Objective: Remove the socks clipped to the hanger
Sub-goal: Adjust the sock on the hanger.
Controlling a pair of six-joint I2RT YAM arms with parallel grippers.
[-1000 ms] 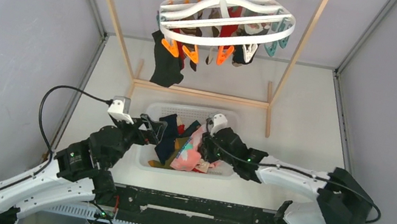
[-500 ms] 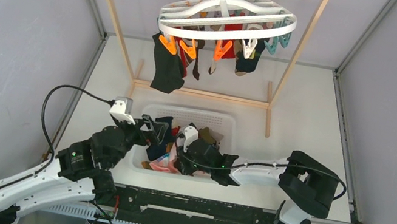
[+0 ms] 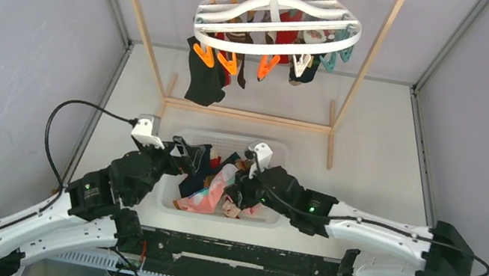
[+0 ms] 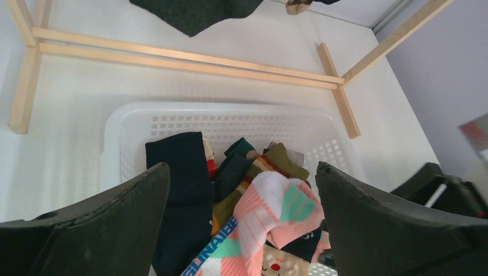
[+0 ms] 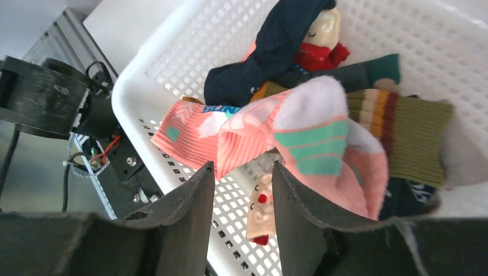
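Many socks [image 3: 211, 191] lay in the basket [image 3: 241, 140]; a few hung clipped on the far hanger [image 3: 278, 18]. The left hand [image 4: 241, 172] gaped, released. Whether the right hand [image 5: 243, 167] gripped anything I could not tell.

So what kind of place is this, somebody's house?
Probably a robot test booth, not a home: plain grey wall panels, two black-and-white robot arms side by side, and a wooden rack holding a white plastic oval hanger.

White table [image 3: 380, 169]. A wooden rack frame [image 3: 249, 116] stands on it at the rear. A white mesh basket [image 3: 226, 137] rests just in front.
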